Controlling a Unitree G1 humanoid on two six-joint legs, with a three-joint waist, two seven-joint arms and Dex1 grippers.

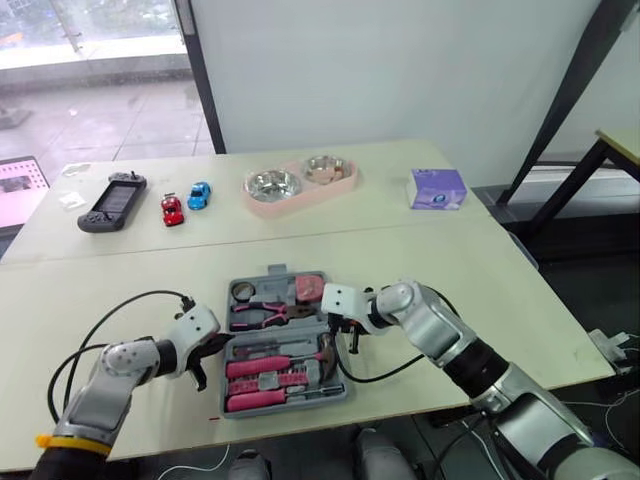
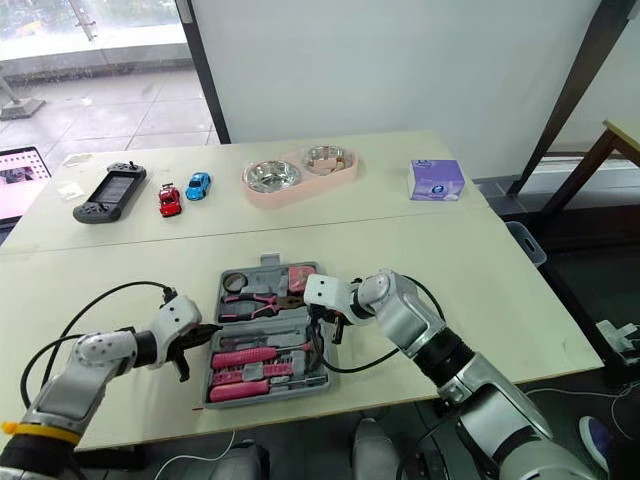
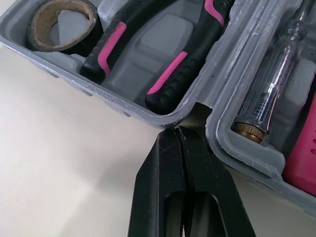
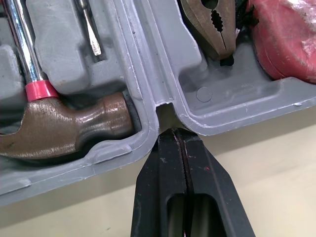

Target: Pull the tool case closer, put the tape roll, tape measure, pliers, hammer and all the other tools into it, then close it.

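**Left gripper** (image 3: 178, 132): two black fingers, smooth hard plastic, pressed flat together with nothing between them. The tips sat at the notch in the hinge line on the left side of the tool case (image 3: 126, 109).

**Right gripper** (image 4: 174, 134): same build, fingers likewise pressed together and empty. The tips sat at the matching notch on the right side of the case. With one gripper at each end of the hinge, the pair probably served to steady or shift the case rather than to pick anything up.

**Tool case:** grey moulded plastic, scuffed along its rounded rims, lying open and flat near the front edge of the table (image 1: 450, 270), between the two arms.
- **Far half:**
  - tape roll (image 3: 37, 34), a dark ring on a cardboard core
  - pliers (image 4: 210, 27), dull serrated steel with black and pink grips
  - tape measure (image 4: 286, 39), a reddish body just beside the pliers
- **Near half:**
  - hammer (image 4: 64, 126), a brown, worn metal head on a bright shaft with a red collar
  - screwdriver (image 3: 276, 74) with a clear handle and a brass cap
  - several pink-handled tools

Each item lay in its own shaped recess. The loading looked finished, with the closing not yet done.

**Beyond the case:** on the farther table stood a pink double bowl stand (image 1: 300, 200) holding two steel bowls, two toy cars (image 1: 186, 203), a handheld game console (image 1: 112, 200) and a purple box (image 1: 438, 188).
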